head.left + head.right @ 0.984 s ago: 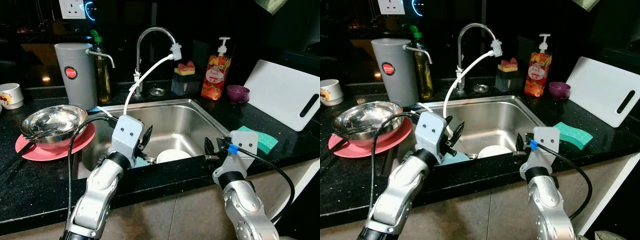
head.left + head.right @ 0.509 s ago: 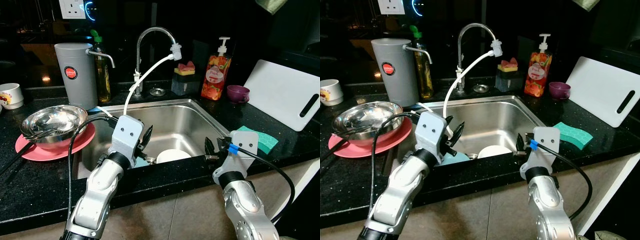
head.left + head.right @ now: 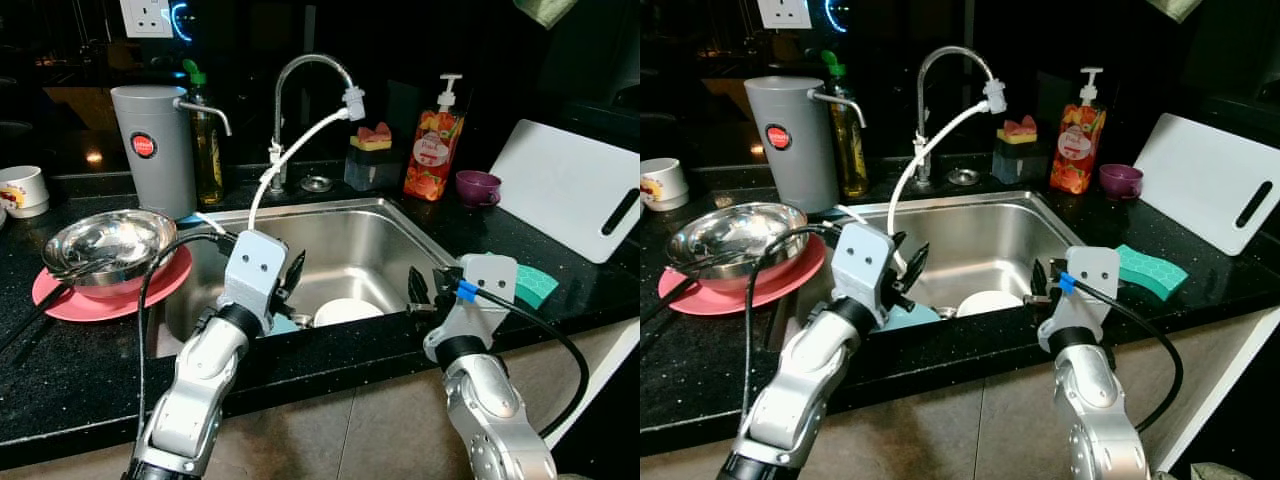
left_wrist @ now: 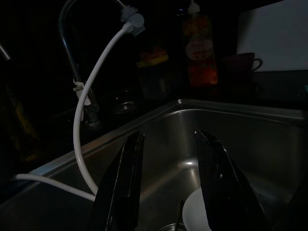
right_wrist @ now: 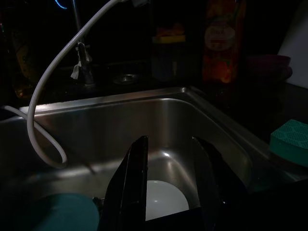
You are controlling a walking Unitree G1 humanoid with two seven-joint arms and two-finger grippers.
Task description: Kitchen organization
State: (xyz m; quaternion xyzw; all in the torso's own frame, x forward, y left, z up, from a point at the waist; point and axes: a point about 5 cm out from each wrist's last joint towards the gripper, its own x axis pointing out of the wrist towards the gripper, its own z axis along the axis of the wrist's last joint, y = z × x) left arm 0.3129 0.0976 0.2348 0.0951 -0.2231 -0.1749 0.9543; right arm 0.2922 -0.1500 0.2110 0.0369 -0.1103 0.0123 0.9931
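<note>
A steel sink [image 3: 350, 235] holds a white dish [image 3: 347, 311] and a teal dish [image 3: 902, 316] at its front. My left gripper [image 3: 293, 272] hovers over the sink's front left, open with nothing between its fingers [image 4: 126, 178]. At the sink's front right rim my right gripper [image 3: 418, 290] points into the basin, also open and empty. In the right wrist view the white dish [image 5: 163, 197] lies below the open fingers [image 5: 136, 178]. A white hose [image 3: 290, 160] hangs from the faucet [image 3: 300, 70] into the sink.
Left of the sink a steel bowl [image 3: 105, 240] sits on a pink plate [image 3: 70, 295], with a grey jug [image 3: 152, 150] and white mug [image 3: 22, 190] behind. On the right lie a green sponge [image 3: 535, 283], white cutting board [image 3: 575, 185], purple cup [image 3: 476, 186] and soap bottle [image 3: 428, 140].
My right gripper has risen slightly at the sink's front rim. The left gripper and the dishes have not moved.
</note>
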